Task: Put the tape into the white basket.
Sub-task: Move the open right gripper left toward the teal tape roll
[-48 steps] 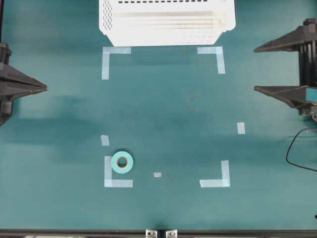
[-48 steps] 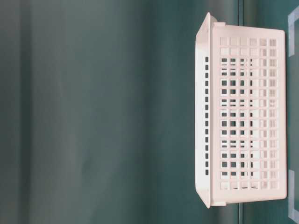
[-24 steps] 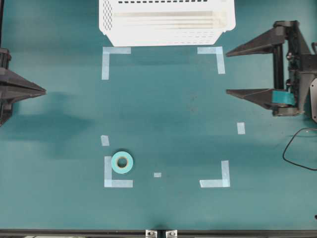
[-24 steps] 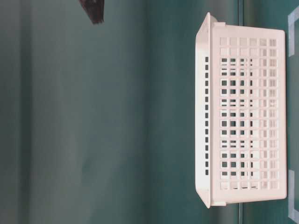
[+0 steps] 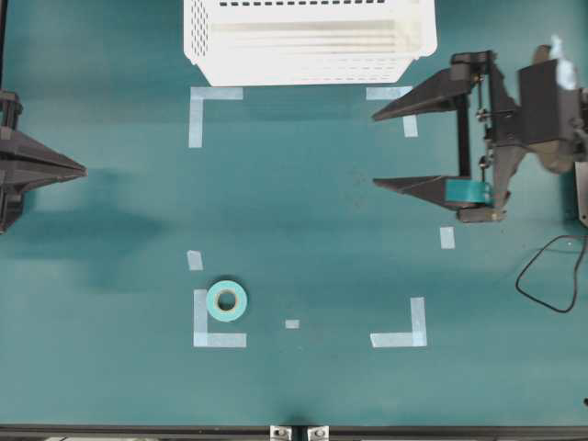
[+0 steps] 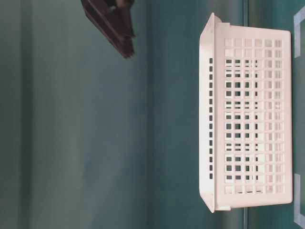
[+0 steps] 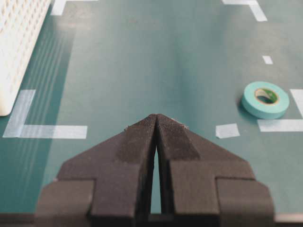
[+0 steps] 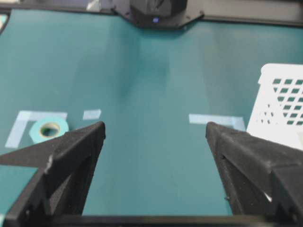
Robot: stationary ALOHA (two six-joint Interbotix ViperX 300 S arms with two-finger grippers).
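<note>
So the tape (image 5: 227,300) lies flat, well ahead and off to one side of the right gripper (image 5: 375,150), which is wide open and empty; the left gripper (image 5: 84,169), pinched closed, sits nearer.

Overhead straight down, basket (image 5: 309,41) at 12 o'clock, table-level view close, rotated sideways, sharing basket (image 6: 252,119), wrist cameras low.
</note>
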